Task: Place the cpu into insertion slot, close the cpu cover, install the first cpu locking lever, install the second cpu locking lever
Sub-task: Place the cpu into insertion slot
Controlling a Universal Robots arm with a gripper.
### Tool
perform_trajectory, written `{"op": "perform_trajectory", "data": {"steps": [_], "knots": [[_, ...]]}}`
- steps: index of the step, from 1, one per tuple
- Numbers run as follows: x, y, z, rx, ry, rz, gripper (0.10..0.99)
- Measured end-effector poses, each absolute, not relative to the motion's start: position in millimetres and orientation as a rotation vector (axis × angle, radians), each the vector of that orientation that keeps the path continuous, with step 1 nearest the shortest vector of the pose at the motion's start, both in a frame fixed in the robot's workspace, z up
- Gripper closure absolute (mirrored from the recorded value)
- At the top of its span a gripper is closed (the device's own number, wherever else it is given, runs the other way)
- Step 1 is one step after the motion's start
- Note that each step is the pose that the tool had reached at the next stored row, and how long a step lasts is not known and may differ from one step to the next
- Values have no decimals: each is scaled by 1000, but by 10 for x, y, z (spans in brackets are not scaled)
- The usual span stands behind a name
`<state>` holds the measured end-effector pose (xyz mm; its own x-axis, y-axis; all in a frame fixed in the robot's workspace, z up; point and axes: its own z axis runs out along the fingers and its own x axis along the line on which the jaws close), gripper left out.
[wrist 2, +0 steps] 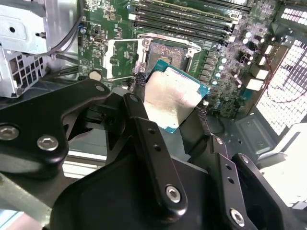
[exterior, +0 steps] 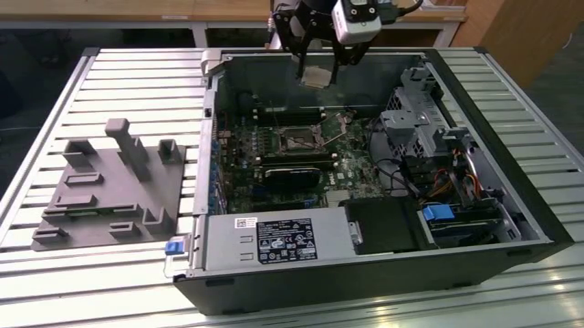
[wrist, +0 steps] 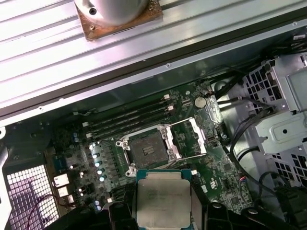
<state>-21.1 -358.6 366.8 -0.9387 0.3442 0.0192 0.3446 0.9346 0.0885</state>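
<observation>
My gripper hangs over the far end of the open computer case, shut on the cpu, a small flat square chip with a pale metal top. In both wrist views the cpu sits between the black fingers, well above the board. The insertion slot lies bare on the green board, nearer the case's middle than the gripper. The cpu cover is swung open beside it. A thin locking lever sticks up next to the socket.
Long black memory slots run along one side of the socket. A black block, a power supply and a metal drive cage crowd the case. A grey fixture stands on the slatted table at the exterior view's left.
</observation>
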Motion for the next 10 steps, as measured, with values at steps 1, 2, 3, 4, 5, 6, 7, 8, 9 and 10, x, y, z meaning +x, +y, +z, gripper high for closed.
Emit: {"op": "perform_trajectory", "data": {"steps": [1, 2, 3, 4, 5, 6, 7, 8, 9, 10], "knots": [[-211, -3586, 3668, -559, -3085, -142, 549], [-211, -3586, 3667, -570, -3083, -142, 549], [-211, -3586, 3667, -580, -3082, -142, 549], [-211, -3586, 3666, -590, -3080, -142, 549], [-211, -3586, 3666, -600, -3079, -142, 549], [-211, -3586, 3666, -610, -3077, -142, 549], [-211, -3586, 3665, -619, -3075, -142, 549], [-211, -3586, 3664, -630, -3073, -142, 549], [-211, -3586, 3664, -640, -3072, -142, 549], [-211, -3586, 3663, -650, -3070, -142, 549]]}}
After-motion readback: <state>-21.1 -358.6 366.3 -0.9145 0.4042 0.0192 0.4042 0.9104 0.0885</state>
